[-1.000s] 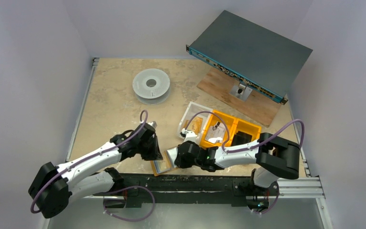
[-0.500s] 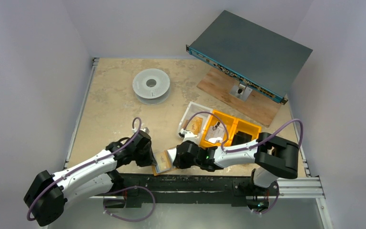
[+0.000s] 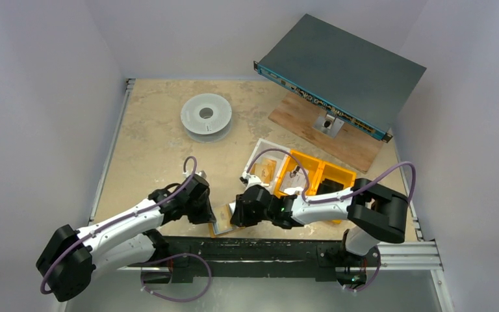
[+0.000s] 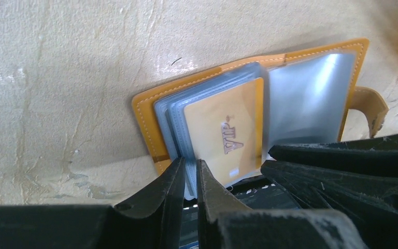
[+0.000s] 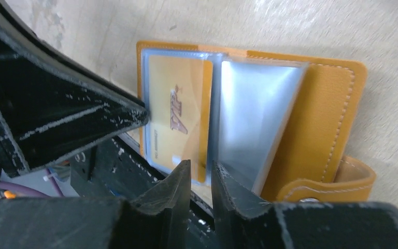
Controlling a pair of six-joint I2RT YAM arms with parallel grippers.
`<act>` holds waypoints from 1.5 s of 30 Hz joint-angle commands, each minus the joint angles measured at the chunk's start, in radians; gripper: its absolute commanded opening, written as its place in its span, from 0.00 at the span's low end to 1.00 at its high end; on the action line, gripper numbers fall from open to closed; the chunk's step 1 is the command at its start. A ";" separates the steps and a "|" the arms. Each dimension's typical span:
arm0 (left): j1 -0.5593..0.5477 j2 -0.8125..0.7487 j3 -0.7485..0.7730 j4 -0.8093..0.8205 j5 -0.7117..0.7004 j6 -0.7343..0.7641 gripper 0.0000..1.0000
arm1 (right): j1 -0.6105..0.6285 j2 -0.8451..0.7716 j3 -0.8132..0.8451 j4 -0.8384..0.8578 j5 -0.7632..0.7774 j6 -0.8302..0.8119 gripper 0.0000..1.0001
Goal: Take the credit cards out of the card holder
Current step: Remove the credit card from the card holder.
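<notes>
The mustard-orange card holder (image 4: 147,106) lies open at the table's near edge, its clear sleeves fanned out, and it also shows in the right wrist view (image 5: 331,109) and the top view (image 3: 219,222). A gold VIP card (image 4: 228,129) sits in the top sleeve (image 5: 179,111). My left gripper (image 4: 190,174) is shut on the near edge of the left stack of sleeves. My right gripper (image 5: 201,174) is closed to a narrow gap on the near edge of the gold card's sleeve. The strap tab (image 5: 337,181) sticks out on the right.
The black rail (image 3: 266,250) runs just below the holder, under both grippers. Orange bins (image 3: 318,175) and a clear tray (image 3: 260,162) stand right behind the right arm. A white spool (image 3: 206,117) and a grey rack unit (image 3: 341,65) on a wooden board (image 3: 325,140) stand further back.
The right gripper has moved only slightly. The left gripper has come down and towards the holder's left side. The holder has hardly moved.
</notes>
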 commanded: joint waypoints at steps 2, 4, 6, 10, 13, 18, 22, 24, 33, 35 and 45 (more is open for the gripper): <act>-0.001 0.015 0.063 0.013 -0.001 0.032 0.13 | -0.072 0.005 -0.072 0.181 -0.125 -0.002 0.23; -0.001 0.026 0.070 0.010 -0.002 0.036 0.13 | -0.109 0.005 -0.113 0.252 -0.168 0.013 0.24; -0.001 0.037 0.073 0.011 0.002 0.039 0.13 | -0.133 0.014 -0.133 0.296 -0.205 0.022 0.24; -0.001 0.064 0.076 0.020 0.003 0.041 0.12 | -0.143 0.034 -0.133 0.329 -0.235 0.024 0.24; -0.002 0.079 0.077 0.021 0.002 0.039 0.12 | -0.143 0.052 -0.134 0.361 -0.253 0.040 0.24; -0.001 0.100 0.076 0.028 0.003 0.039 0.12 | -0.142 0.074 -0.137 0.384 -0.263 0.055 0.24; 0.000 0.122 0.076 0.044 0.009 0.045 0.11 | -0.144 0.077 -0.132 0.385 -0.265 0.057 0.24; 0.002 0.137 0.080 0.052 0.012 0.053 0.11 | -0.143 0.086 -0.127 0.393 -0.274 0.060 0.24; 0.045 0.220 0.129 0.077 0.055 0.122 0.11 | -0.145 0.147 -0.123 0.514 -0.364 0.141 0.21; 0.062 0.232 0.134 0.077 0.071 0.139 0.11 | -0.151 0.160 -0.130 0.563 -0.382 0.173 0.21; 0.087 0.211 0.102 0.057 0.087 0.152 0.08 | -0.194 0.204 -0.218 0.736 -0.379 0.287 0.10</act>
